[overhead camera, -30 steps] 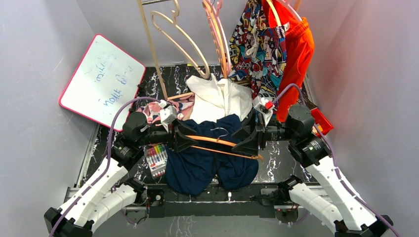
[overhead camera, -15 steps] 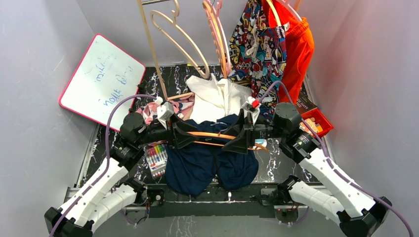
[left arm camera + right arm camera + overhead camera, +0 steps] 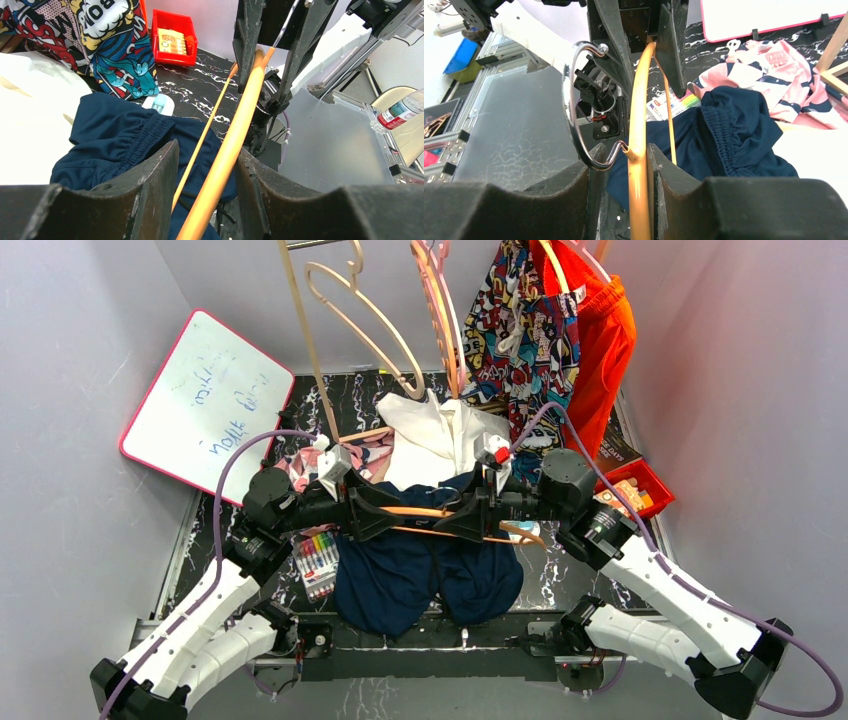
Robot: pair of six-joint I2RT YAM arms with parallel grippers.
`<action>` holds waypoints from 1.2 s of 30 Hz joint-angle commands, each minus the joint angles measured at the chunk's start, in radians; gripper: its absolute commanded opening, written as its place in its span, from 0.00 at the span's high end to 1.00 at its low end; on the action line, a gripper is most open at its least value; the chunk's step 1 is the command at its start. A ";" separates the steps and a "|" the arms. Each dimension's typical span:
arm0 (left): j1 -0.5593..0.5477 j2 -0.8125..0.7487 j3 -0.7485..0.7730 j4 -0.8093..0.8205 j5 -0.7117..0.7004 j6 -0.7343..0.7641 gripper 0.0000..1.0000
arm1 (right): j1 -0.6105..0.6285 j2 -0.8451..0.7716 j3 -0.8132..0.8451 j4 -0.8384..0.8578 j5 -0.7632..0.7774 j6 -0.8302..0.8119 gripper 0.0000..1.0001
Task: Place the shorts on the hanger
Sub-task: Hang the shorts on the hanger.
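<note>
The black marbled table (image 3: 345, 405) carries the navy shorts (image 3: 400, 580), which lie loosely near its front edge with the 2 legs toward the arm bases; the orange-tan hanger (image 3: 420, 511) runs crosswise above the shorts, held by the left arm; the left gripper (image 3: 207, 149) is clamped on 1 end of its bar; the right gripper (image 3: 624, 147) is closing around the bar near the middle, its fingers still partly open beside the base of the metal hook (image 3: 572, 100).

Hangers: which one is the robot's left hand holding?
The orange-tan hanger, gripped by the left gripper, with the right gripper still closing around it, above the navy shorts. The paler beige hangers hang at the back, touched by neither.
</note>
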 commanded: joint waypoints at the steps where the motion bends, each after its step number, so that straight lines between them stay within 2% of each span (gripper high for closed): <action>1: 0.002 -0.013 0.034 0.053 0.006 -0.011 1.00 | 0.009 -0.034 0.002 0.112 0.040 -0.008 0.58; 3: 0.002 -0.014 0.034 0.054 0.004 -0.014 1.00 | 0.010 -0.035 -0.004 0.125 0.048 0.001 0.61; 6: 0.003 -0.013 0.035 0.058 0.004 -0.019 1.00 | 0.012 -0.034 -0.013 0.145 0.044 0.009 0.74; 9: 0.003 -0.017 0.034 0.056 0.006 -0.019 1.00 | 0.013 -0.035 -0.018 0.151 0.042 0.013 0.80; 11: 0.002 -0.020 0.035 0.051 0.006 -0.018 1.00 | 0.015 -0.035 -0.020 0.151 0.043 0.012 0.80; 14: 0.002 -0.024 0.036 0.045 0.007 -0.014 1.00 | 0.016 -0.040 -0.020 0.149 0.047 0.012 0.67; 16: 0.002 -0.025 0.036 0.043 0.007 -0.014 1.00 | 0.016 -0.045 -0.020 0.149 0.050 0.006 0.68; 20: 0.003 -0.021 0.039 0.050 0.015 -0.024 1.00 | 0.018 -0.043 -0.002 0.110 0.047 -0.033 1.00; 25: 0.002 0.005 0.064 0.024 -0.019 -0.039 1.00 | 0.018 -0.012 0.049 0.007 0.115 -0.016 1.00; 26: 0.002 0.008 0.069 0.013 -0.034 -0.039 0.95 | 0.017 -0.004 0.056 -0.009 0.148 0.015 1.00; 27: 0.002 0.011 0.071 0.007 -0.047 -0.040 0.81 | 0.018 0.001 0.060 -0.020 0.176 0.042 1.00; 29: 0.002 0.004 0.060 0.010 -0.062 -0.045 0.44 | 0.018 0.004 0.055 -0.016 0.202 0.080 1.00; 30: 0.002 0.001 0.051 0.016 -0.072 -0.051 0.31 | 0.018 -0.002 0.038 0.001 0.218 0.106 1.00; 32: 0.002 -0.016 0.032 0.020 -0.105 -0.054 0.17 | 0.018 -0.023 0.001 0.046 0.232 0.135 1.00; 36: 0.002 -0.072 0.013 0.026 -0.151 -0.048 0.02 | 0.018 -0.076 -0.061 0.132 0.256 0.181 1.00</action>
